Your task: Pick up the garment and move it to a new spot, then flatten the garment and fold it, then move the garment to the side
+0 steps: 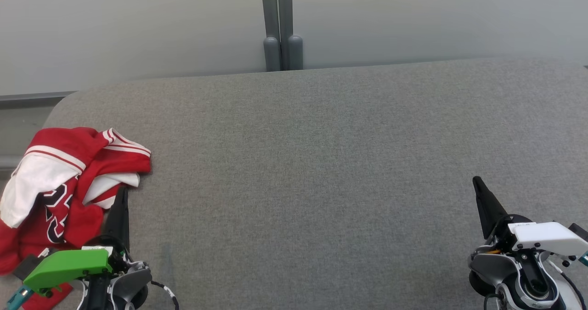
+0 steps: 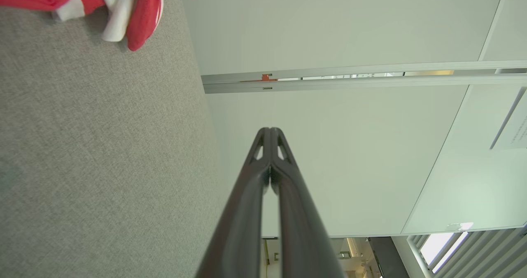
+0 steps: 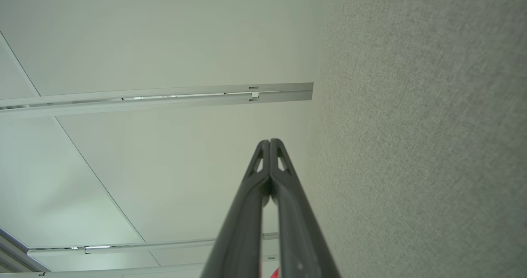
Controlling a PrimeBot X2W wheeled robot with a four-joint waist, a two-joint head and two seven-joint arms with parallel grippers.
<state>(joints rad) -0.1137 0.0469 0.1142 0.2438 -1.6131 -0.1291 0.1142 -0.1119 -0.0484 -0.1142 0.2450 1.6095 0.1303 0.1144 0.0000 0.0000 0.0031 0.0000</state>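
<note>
Head view looks down on a wide grey woven-fabric surface (image 1: pixel 321 186) with a rounded far-left corner, backed by pale grey wall panels (image 1: pixel 138 25) and a darker grey upright post (image 1: pixel 281 25) where two panels meet. A crumpled red and white sports jersey with black numerals (image 1: pixel 59 186) lies in a heap at the left edge of that surface, close to the robot's side, its striped trim bunched toward the top and part of it trailing down to the bottom of the picture. The left gripper (image 1: pixel 122 193), carried on a wrist with a bright green cover (image 1: pixel 69 264), sits at the lower left with its two long dark fingers pointing up the picture, just beside the jersey's right-hand edge; whether they brush the cloth cannot be told from this angle. Its jaws are pressed fully together with nothing between them, which the left wrist view confirms: the fingertips meet against the pale wall, and the jersey lies apart at that view's upper left corner on the grey fabric. The right gripper (image 1: pixel 477 183), on a wrist with a white cover (image 1: pixel 546 236), rests at the lower right, well apart from the jersey, above bare grey fabric. Its jaws are likewise closed tip to tip and hold nothing, as the right wrist view shows.
</note>
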